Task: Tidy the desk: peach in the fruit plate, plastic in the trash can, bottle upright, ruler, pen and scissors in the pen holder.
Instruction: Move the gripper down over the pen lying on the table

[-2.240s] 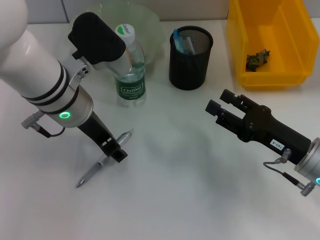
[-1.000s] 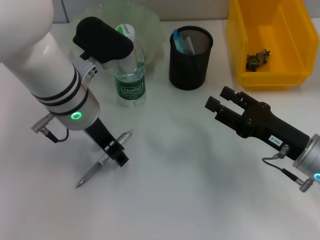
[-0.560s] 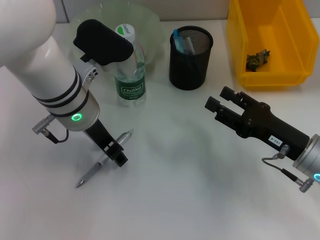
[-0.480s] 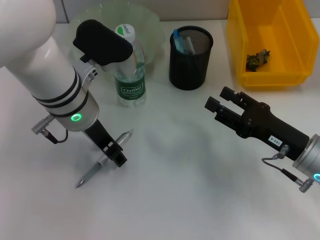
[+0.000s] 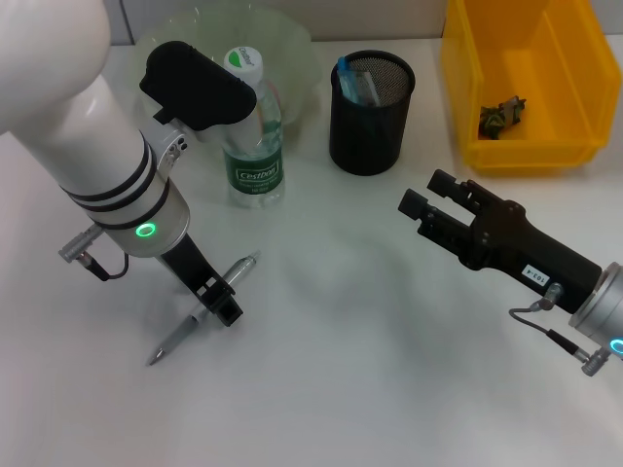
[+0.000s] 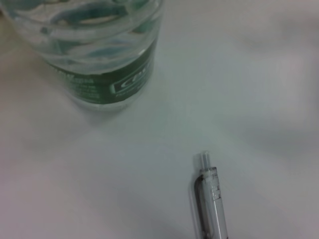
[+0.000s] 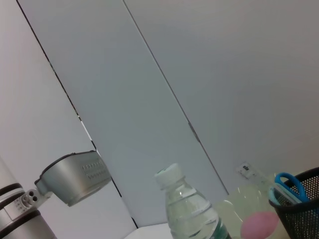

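Note:
A silver pen lies slanted on the white desk; the left wrist view shows its clicker end. My left gripper is down at the pen's middle. An upright water bottle with a green label stands behind it. The black mesh pen holder holds blue-handled scissors. A dark crumpled plastic lies in the yellow trash can. The right wrist view shows the pink peach in the pale green fruit plate. My right gripper hovers open at the right. The ruler is in the pen holder.
The fruit plate sits at the back behind the bottle, partly covered by my left arm's dark wrist camera. Open desk surface lies between the two grippers and along the front.
My left gripper has shifted slightly left and toward the front along the pen. The pen lies where it was. The right arm has not moved.

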{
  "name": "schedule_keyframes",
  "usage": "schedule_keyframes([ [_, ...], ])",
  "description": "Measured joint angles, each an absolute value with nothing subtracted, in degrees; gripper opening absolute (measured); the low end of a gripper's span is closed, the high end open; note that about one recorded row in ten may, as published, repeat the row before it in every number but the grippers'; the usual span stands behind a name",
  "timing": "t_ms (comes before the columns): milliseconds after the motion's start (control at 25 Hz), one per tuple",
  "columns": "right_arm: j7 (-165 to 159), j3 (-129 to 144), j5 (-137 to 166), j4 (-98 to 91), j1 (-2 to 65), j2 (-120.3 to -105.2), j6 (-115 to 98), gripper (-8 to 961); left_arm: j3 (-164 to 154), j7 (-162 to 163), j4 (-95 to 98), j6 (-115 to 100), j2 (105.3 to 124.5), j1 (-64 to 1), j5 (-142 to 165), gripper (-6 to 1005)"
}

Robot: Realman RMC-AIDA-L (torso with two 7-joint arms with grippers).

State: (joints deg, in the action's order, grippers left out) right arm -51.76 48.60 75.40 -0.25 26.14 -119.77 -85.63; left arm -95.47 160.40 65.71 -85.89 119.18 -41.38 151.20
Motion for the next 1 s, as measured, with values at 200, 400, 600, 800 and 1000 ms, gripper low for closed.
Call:
schedule_keyframes([
  [200,-51.8,48.6,75.4,-0.3,26.1,-119.79,-85.7,713,-95.4,160.4,65.7,-86.0,119.18,-41.4,151.2,630],
  [400,-51.8,48.6,75.4,-0.3,26.1,-119.80,-85.8,712,-95.4,160.4,65.7,-86.0,119.18,-41.4,151.2,629],
  [600,-51.8,48.6,75.4,-0.3,26.1,-119.80,-85.9,712,-95.7,160.3,65.7,-85.9,119.18,-41.4,151.2,628],
  [800,-52.0,48.6,75.4,-0.4,26.1,-119.80,-86.0,711,-97.1,160.3,65.8,-85.9,119.18,-41.4,151.5,620],
  [1000,-52.1,48.6,75.4,-0.4,26.2,-119.80,-86.0,711,-97.5,160.3,66.1,-85.9,119.18,-41.4,151.8,601],
])
